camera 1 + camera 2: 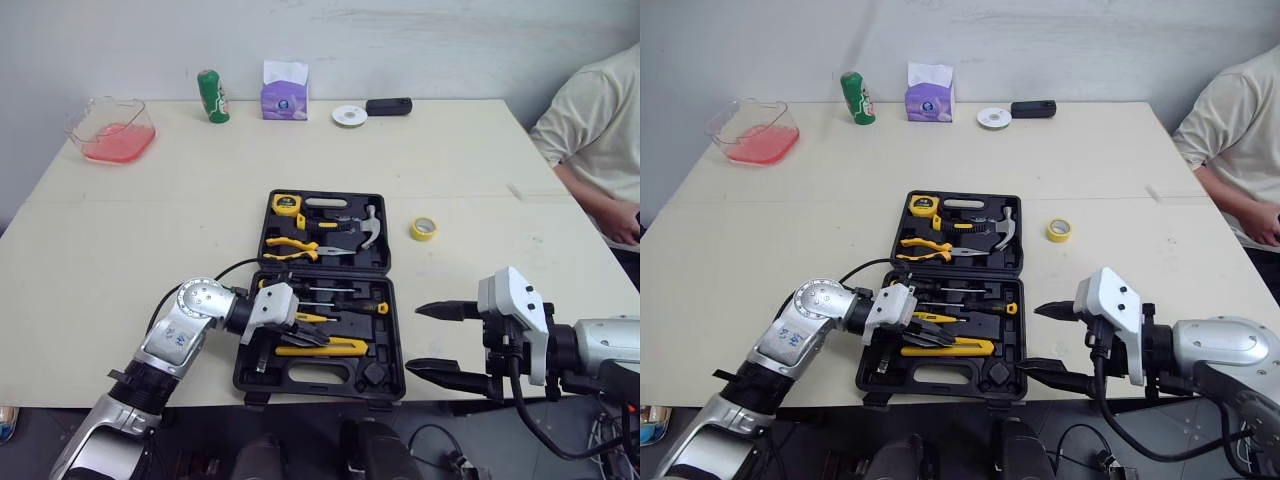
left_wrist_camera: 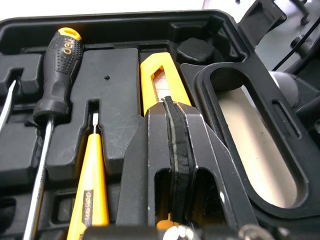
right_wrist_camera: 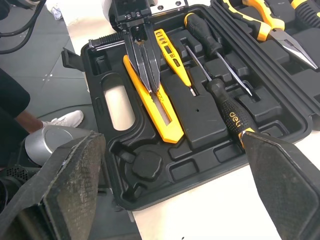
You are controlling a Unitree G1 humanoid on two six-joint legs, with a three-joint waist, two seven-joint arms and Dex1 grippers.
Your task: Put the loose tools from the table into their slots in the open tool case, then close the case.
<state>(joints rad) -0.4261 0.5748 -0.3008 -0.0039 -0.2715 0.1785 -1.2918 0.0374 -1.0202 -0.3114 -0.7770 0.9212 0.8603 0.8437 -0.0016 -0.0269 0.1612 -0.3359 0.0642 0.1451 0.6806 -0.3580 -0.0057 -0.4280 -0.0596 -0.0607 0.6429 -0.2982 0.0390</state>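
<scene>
While the left gripper [image 3: 151, 85], black fingers pressed together, rests its tips on the flat yellow plastic utility knife [image 3: 160, 117] lying left-to-right in the black moulded plastic tool case [image 1: 392, 330], a small smooth yellow tape roll [image 1: 424, 228] lies flat on the cream table [image 1: 480, 160], just right of the case, beyond the wide-open right gripper [image 1: 413, 339]; right arm nearer

One open tool case [image 1: 384, 250] on the desk [image 1: 480, 160] holds one hammer [image 1: 368, 228], one tape measure [image 1: 286, 204], one pair of pliers [image 1: 290, 247], two screwdrivers [image 3: 227, 112], one tester pen [image 3: 172, 52], one utility knife [image 3: 165, 122]; one tape roll [image 1: 424, 228] lies at its 2 o'clock.
</scene>
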